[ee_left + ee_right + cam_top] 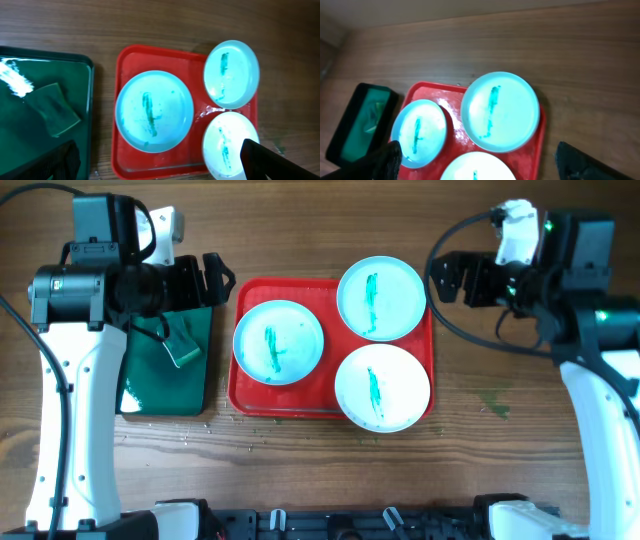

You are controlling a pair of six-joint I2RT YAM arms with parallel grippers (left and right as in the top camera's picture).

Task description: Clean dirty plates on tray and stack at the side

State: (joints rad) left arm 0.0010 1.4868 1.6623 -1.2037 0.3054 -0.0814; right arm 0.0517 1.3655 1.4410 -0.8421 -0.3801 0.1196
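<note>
First, the left hand [224, 280] and right hand [438, 279] hang wide, empty; three smeared plates [290, 330] lie on the tray [243, 394]. Best to pinch the sponge [184, 350] squarely, then wipe along each streak.

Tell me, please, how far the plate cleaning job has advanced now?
Nothing looks done: the left plate, top right plate and bottom right plate lie on the red tray, each with a teal smear; none is stacked aside. Nothing is in hand: left end effector and right end effector are open, empty; the sponge lies on the green tray. Left: cleaning and stacking all three.
</note>
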